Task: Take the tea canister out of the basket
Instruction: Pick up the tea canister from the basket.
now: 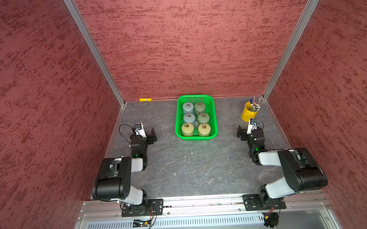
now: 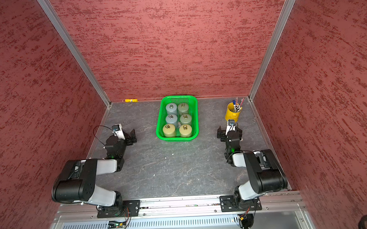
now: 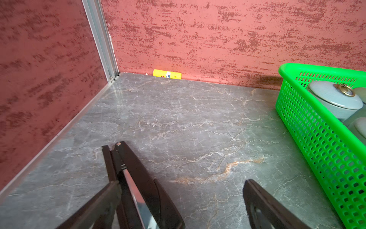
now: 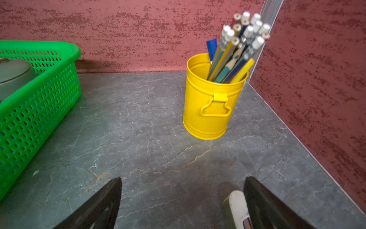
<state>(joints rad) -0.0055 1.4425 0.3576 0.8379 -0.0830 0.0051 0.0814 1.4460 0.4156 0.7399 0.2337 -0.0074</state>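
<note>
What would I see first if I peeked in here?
The bright green basket at the back of the table, packed with six round lidded canisters, jumps out first. Then the yellow bucket of pencils near the back right corner.

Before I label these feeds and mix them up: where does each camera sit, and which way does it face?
Top views: high above the arms' bases, looking down and forward at the green basket of six tea canisters; both arms show whole.
Left wrist: on the left arm, facing the back-left corner; open left gripper shows.
Right wrist: on the right arm, facing the yellow pen bucket; open right gripper shows.
Shared: every view catches the basket.
</note>
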